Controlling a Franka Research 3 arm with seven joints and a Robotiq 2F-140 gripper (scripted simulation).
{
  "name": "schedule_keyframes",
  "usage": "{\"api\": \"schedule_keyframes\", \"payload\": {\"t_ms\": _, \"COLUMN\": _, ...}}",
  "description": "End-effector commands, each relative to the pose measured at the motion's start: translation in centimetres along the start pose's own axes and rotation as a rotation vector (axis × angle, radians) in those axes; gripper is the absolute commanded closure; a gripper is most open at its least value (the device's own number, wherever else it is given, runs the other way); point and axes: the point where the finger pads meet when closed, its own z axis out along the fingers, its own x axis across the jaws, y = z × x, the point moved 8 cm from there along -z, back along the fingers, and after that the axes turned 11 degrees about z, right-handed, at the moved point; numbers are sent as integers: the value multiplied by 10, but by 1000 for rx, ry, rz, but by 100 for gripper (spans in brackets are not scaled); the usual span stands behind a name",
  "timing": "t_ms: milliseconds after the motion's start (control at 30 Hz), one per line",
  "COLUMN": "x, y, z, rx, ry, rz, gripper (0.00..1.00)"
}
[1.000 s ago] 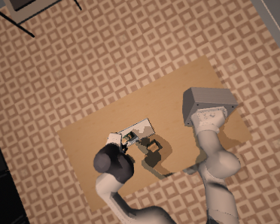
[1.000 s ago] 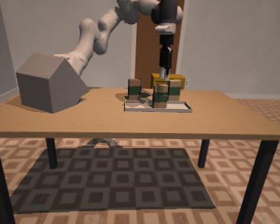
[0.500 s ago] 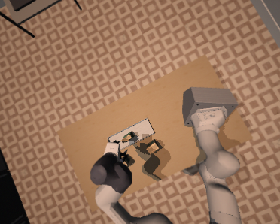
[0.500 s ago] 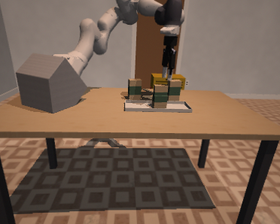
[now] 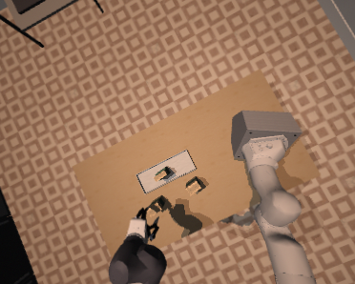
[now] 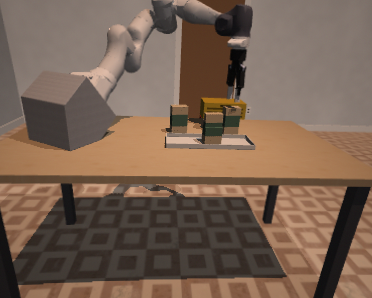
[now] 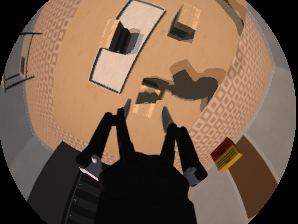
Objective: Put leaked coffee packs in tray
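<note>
Three tan coffee packs with a green band are in view. One pack [image 5: 164,173] stands inside the white tray [image 5: 166,172]; it also shows in the front view [image 6: 213,127] and in the wrist view [image 7: 123,38]. A second pack [image 5: 195,186] stands on the table beside the tray [image 6: 178,119]. The third pack [image 5: 158,205] stands near the table's edge, on the same side of the tray [image 6: 232,118]. My gripper [image 6: 235,94] hangs just above this third pack, half open and empty. In the wrist view the pack [image 7: 149,92] lies just beyond the fingertips.
The grey robot base block [image 6: 68,110] sits on the table's far end from the tray. A yellow box [image 6: 223,107] stands behind the table, and shows off the table in the wrist view [image 7: 226,156]. The table edge runs close to the third pack.
</note>
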Motion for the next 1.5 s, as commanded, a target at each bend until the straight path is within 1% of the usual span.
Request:
{"api": "schedule_keyframes", "payload": {"t_ms": 0, "x": -2, "y": -1, "z": 0, "rx": 9, "ry": -4, "rz": 102, "gripper": 45}}
{"api": "schedule_keyframes", "payload": {"t_ms": 67, "x": -2, "y": -1, "z": 4, "rx": 9, "ry": -4, "rz": 102, "gripper": 45}}
{"api": "schedule_keyframes", "payload": {"t_ms": 200, "x": -2, "y": 0, "z": 18, "rx": 9, "ry": -4, "rz": 102, "gripper": 45}}
{"api": "schedule_keyframes", "payload": {"t_ms": 1467, "x": -2, "y": 0, "z": 20, "rx": 9, "ry": -4, "rz": 102, "gripper": 45}}
